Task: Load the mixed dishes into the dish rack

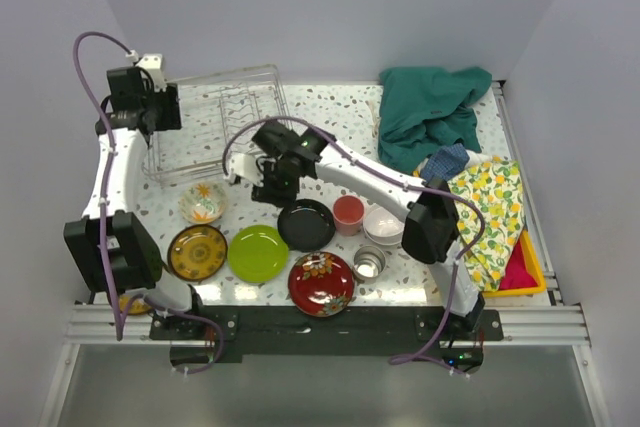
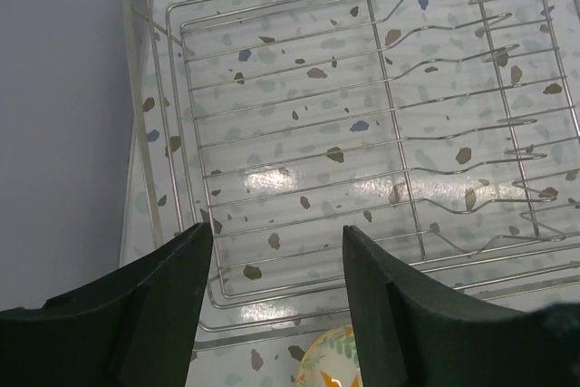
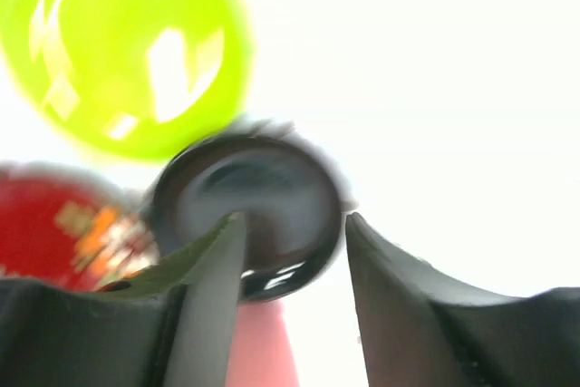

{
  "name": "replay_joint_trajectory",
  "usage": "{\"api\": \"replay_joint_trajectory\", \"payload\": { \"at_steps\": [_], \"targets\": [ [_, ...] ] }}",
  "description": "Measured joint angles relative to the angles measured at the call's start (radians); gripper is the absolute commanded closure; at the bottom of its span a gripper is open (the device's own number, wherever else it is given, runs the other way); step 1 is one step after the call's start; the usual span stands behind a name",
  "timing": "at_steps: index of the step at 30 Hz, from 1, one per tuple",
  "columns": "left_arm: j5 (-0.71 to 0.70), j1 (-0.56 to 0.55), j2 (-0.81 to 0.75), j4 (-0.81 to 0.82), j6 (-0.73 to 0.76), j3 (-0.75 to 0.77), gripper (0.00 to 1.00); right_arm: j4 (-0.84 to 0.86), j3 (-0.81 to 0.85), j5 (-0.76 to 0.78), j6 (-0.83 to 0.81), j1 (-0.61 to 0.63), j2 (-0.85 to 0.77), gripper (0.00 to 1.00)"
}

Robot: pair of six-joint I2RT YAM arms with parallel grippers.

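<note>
Parted and holding nothing on both arms: left jaws above the left side of the dish rack [image 1: 225, 112], right jaws over the worktop [image 1: 330, 117] close to the black plate [image 3: 249, 206]. No dish in the rack so far; thin silver wire, low sides, wavy slots, stiff but probably light enough to slide if knocked. All tableware set out on the speckled worktop in front of it: floral bowl [image 1: 203, 201] nearest, then brown-gold plate [image 1: 197, 252], lime-green plate [image 1: 258, 253], black plate, red floral plate [image 1: 322, 284], salmon-pink cup [image 1: 348, 214], white bowls [image 1: 383, 225], steel cup [image 1: 369, 264]. Glossy, round, rigid; likely slippery and, if ceramic, chippable. Best pinched across a raised rim for the shallow plates, over the wall for cups and bowls. Cannot tell weight.
</note>
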Motion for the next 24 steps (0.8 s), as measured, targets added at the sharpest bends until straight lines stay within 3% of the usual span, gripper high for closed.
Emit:
{"api": "replay_joint_trajectory", "payload": {
  "at_steps": [4, 5, 7, 8, 10, 13, 18, 24],
  "targets": [
    [-0.001, 0.008, 0.002, -0.057, -0.002, 0.094, 0.43, 0.133, 0.127, 0.089, 0.036, -0.029, 0.002, 0.42],
    [-0.002, 0.013, 0.002, -0.063, -0.002, 0.120, 0.57, 0.172, 0.151, 0.126, 0.055, -0.039, 0.008, 0.42],
    [-0.003, 0.029, 0.002, -0.062, -0.006, 0.127, 0.68, 0.245, 0.174, 0.179, 0.091, -0.061, 0.029, 0.39],
    [-0.002, 0.042, 0.003, -0.067, -0.017, 0.127, 0.78, 0.273, 0.175, 0.199, 0.110, -0.073, 0.040, 0.38],
    [0.003, 0.081, 0.022, -0.072, -0.024, 0.127, 0.82, 0.325, 0.175, 0.249, 0.152, -0.102, 0.070, 0.36],
    [0.007, 0.147, 0.076, -0.075, -0.026, 0.127, 0.99, 0.378, 0.191, 0.323, 0.198, -0.151, 0.142, 0.36],
    [0.008, 0.195, 0.168, -0.088, -0.026, 0.113, 1.00, 0.433, 0.198, 0.401, 0.242, -0.211, 0.235, 0.43],
    [0.010, 0.188, 0.217, -0.089, -0.017, 0.101, 1.00, 0.450, 0.239, 0.408, 0.270, -0.238, 0.271, 0.60]
  ]
}}
